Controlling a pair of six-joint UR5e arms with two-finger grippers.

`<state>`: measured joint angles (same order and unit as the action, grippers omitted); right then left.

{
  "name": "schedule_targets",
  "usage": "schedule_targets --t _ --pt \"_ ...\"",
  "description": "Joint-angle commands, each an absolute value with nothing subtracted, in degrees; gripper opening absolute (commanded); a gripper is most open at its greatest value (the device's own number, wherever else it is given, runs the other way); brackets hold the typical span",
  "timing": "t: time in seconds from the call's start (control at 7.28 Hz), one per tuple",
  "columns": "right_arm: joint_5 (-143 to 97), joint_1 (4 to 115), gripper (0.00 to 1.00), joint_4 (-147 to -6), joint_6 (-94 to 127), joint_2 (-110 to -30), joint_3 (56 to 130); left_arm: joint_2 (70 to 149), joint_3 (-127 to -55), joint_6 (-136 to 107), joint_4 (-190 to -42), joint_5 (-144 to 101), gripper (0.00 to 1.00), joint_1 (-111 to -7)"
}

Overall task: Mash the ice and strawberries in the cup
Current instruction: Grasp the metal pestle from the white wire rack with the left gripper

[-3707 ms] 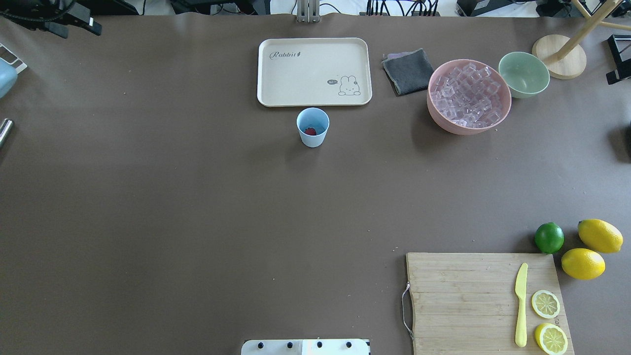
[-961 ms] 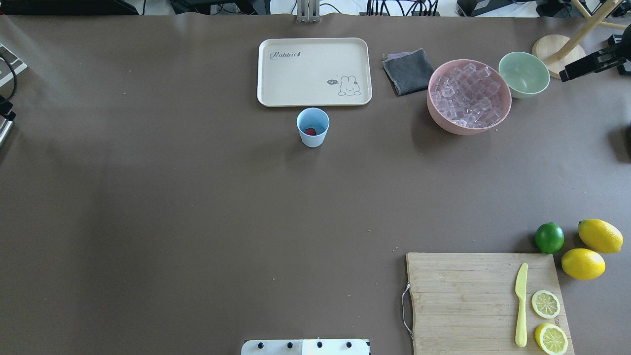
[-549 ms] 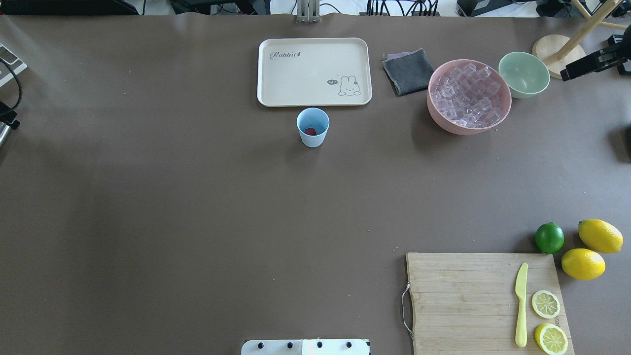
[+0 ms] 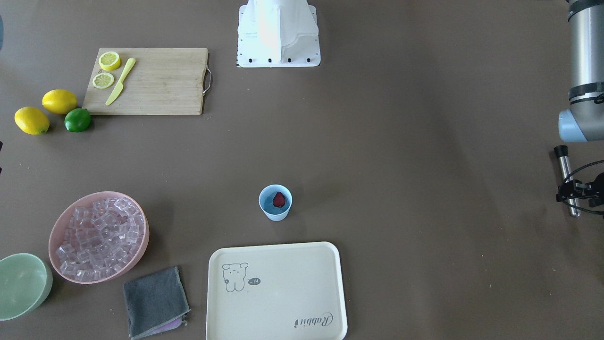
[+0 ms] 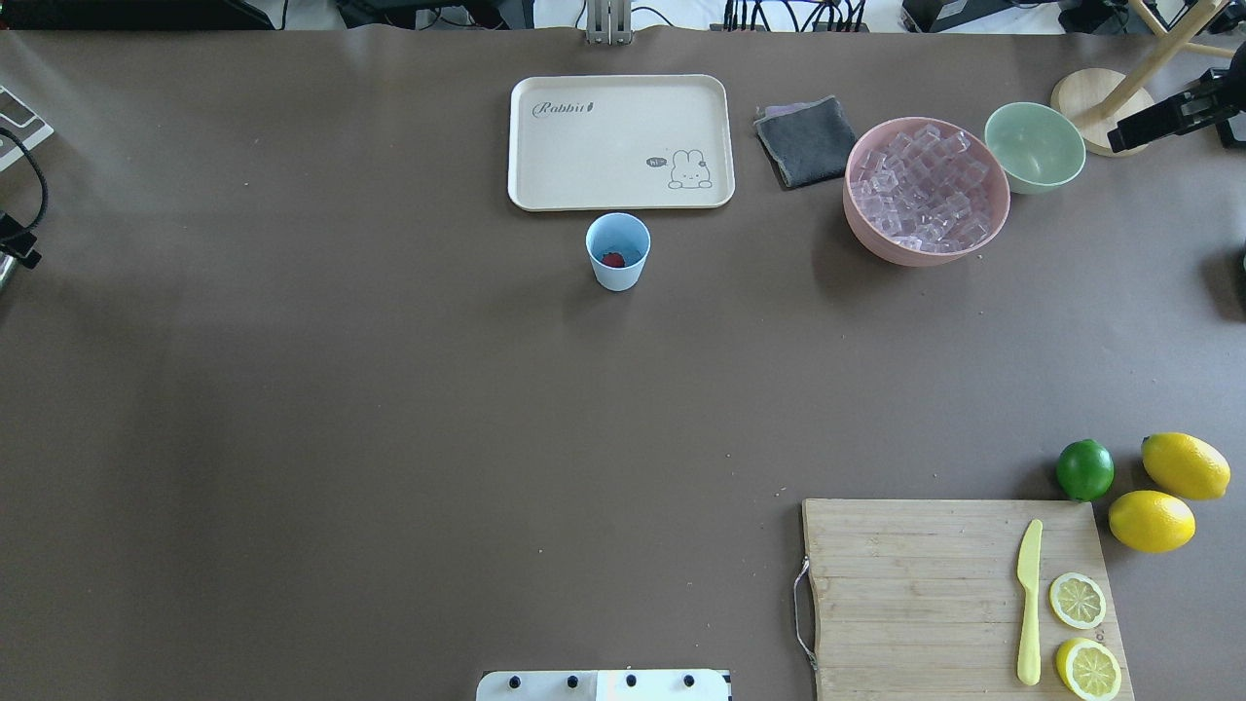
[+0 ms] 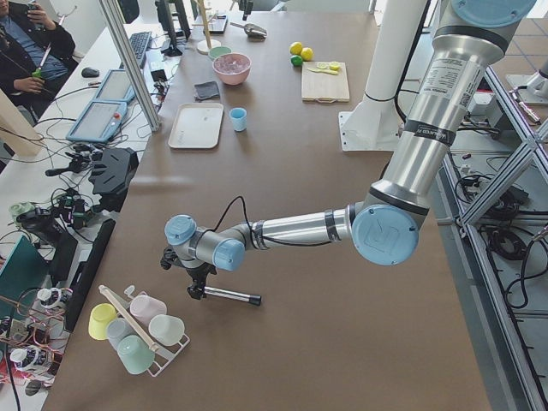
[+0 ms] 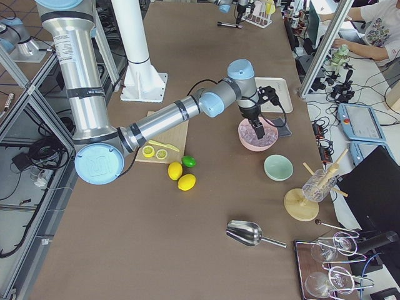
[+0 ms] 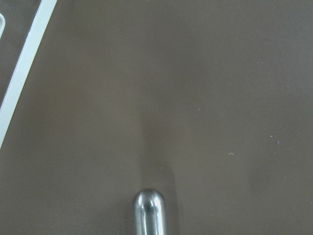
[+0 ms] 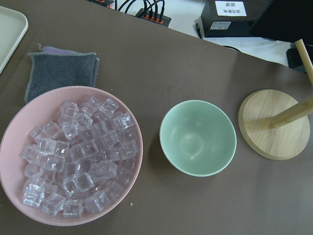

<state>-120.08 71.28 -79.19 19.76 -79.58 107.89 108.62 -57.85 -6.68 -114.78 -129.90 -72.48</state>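
— Hovering over the ice (image 5: 925, 185), is the right gripper (image 7: 255, 130) wide?
— Yes; cannot tell for the left gripper (image 4: 573, 192). It should pinch one cube squarely; the cup (image 5: 617, 277), strawberry (image 5: 612, 259) inside, stands at the pink bowl's (image 5: 881, 243) 9 o'clock.

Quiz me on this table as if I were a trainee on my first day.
1. True or false: the ice is already in the cup.
2. What lies in the cup right now? A) a lemon slice B) a strawberry C) a knife
3. How many whole lemons lie beside the lime?

Key
1. False: all the ice sits in the pink bowl.
2. B
3. Two
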Motion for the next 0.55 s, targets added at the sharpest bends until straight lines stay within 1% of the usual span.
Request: schedule_targets --t 0.0,0.27,0.41 --pt "-119.2 71.3 1.0 -79.2 19.6 -79.4 107.9 108.5 -57.4 -6.7 -114.9 -129.9 0.87 -72.3" --pt "-118.7 71.1 1.0 -79.1 19.5 -79.2 108.0 108.2 -56.7 -6.7 -115.5 -129.9 0.86 -71.5" --pt "-118.6 71.0 1.0 -77.8 19.7 -79.3 107.9 108.1 -56.1 -6.7 -116.2 -129.9 0.77 -71.3"
